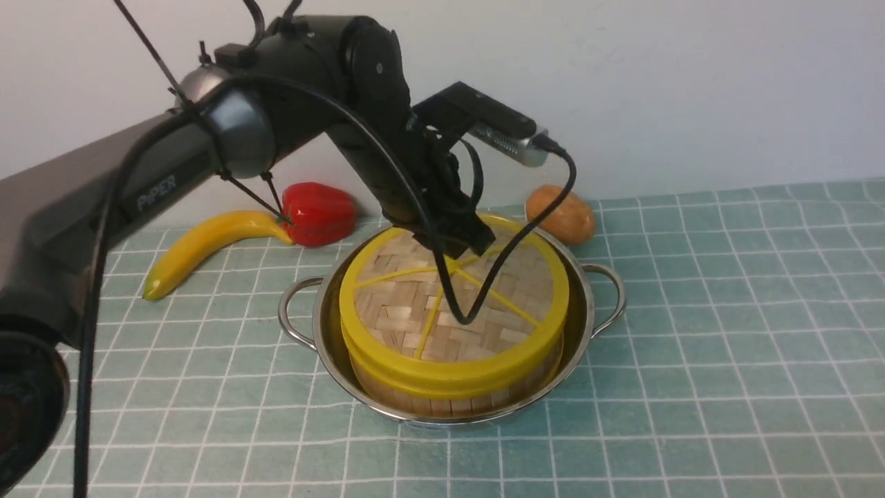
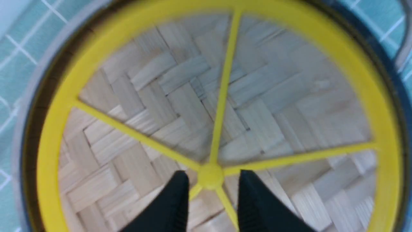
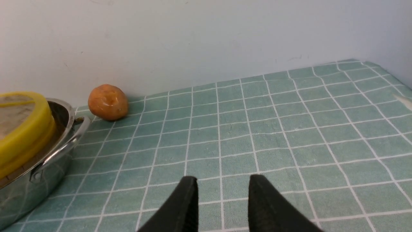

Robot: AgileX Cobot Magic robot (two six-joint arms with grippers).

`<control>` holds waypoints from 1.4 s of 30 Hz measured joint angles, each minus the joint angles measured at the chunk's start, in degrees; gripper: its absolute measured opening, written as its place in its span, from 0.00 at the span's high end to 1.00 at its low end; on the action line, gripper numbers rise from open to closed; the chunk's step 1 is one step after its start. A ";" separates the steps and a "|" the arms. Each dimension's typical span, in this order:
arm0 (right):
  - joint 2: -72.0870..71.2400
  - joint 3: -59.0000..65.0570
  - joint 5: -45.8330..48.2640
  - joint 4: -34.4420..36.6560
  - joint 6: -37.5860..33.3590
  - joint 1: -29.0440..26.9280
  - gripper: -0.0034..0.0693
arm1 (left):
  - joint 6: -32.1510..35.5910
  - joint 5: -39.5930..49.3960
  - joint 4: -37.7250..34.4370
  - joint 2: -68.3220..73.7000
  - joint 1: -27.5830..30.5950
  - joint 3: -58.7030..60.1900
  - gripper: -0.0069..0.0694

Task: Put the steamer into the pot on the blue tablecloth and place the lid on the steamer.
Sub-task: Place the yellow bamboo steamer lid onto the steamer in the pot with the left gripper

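Observation:
The steamer (image 1: 442,402) stands inside the shiny pot (image 1: 586,308) on the blue tablecloth (image 1: 726,332). The woven lid (image 1: 415,315) with yellow spokes lies flat on top of it, hiding what is inside. My left gripper (image 1: 471,243) hangs over the lid's middle. In the left wrist view the left gripper (image 2: 212,175) is open, its black fingertips (image 2: 182,180) on either side of the yellow hub with a small gap on each side. My right gripper (image 3: 222,181) is open over bare cloth to the right of the pot (image 3: 61,151), with nothing between its fingers.
A yellow banana (image 1: 207,245) and a red pepper (image 1: 319,213) lie behind the pot on the left. An orange-brown potato (image 1: 560,213) lies behind it on the right, near the wall. The left arm's cable (image 1: 498,277) droops over the lid.

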 joint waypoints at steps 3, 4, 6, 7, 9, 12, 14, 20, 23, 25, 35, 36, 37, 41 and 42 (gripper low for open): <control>0.00 0.00 0.00 0.00 0.00 0.00 0.62 | -1.15 2.62 -0.13 -3.16 0.00 -0.05 0.47; 0.00 0.00 0.00 0.00 0.00 0.00 0.62 | -1.31 3.38 -0.13 -3.84 0.00 -0.04 0.45; 0.00 0.00 0.00 0.00 0.00 0.00 0.62 | -1.54 5.30 -0.13 -4.54 0.00 -0.11 0.44; 0.00 0.00 0.00 0.00 0.00 0.00 0.62 | -1.67 6.78 -0.13 -4.81 0.00 -0.11 0.44; 0.00 0.00 0.00 0.00 0.00 0.00 0.62 | -1.99 8.52 -0.07 -5.13 0.00 -0.11 0.44; 0.00 0.00 0.00 0.00 0.00 0.00 0.62 | -2.18 8.28 -0.07 -4.96 0.00 -0.11 0.48; 0.00 0.00 0.00 0.00 0.00 0.00 0.62 | -2.13 7.68 -0.07 -4.57 0.00 -0.11 0.49; 0.00 0.00 0.00 0.00 0.00 0.00 0.62 | -1.02 2.54 0.20 -0.26 0.00 -0.11 0.58; 0.00 0.00 0.00 0.00 0.00 0.00 0.62 | 0.14 -0.77 0.26 0.85 0.00 -0.05 0.59; 0.00 0.00 0.00 0.00 0.00 0.00 0.62 | 0.46 -2.21 0.33 1.35 0.00 -0.05 0.59; 0.00 0.00 0.00 0.00 0.00 0.00 0.62 | 0.47 -2.61 0.91 4.67 0.00 -0.05 0.59; 0.00 0.00 0.00 0.00 0.00 0.00 0.62 | 0.52 -2.61 0.96 5.04 0.00 -0.05 0.59; 0.00 0.00 0.00 0.00 0.00 0.00 0.62 | 0.53 -2.61 1.03 5.28 0.00 -0.05 0.59; 0.00 0.00 0.00 0.00 0.00 0.00 0.62 | 0.58 -2.41 1.08 5.32 0.00 -0.11 0.59; 0.00 0.00 0.00 0.00 0.00 0.00 0.62 | 0.58 -2.36 1.08 5.32 0.00 -0.11 0.59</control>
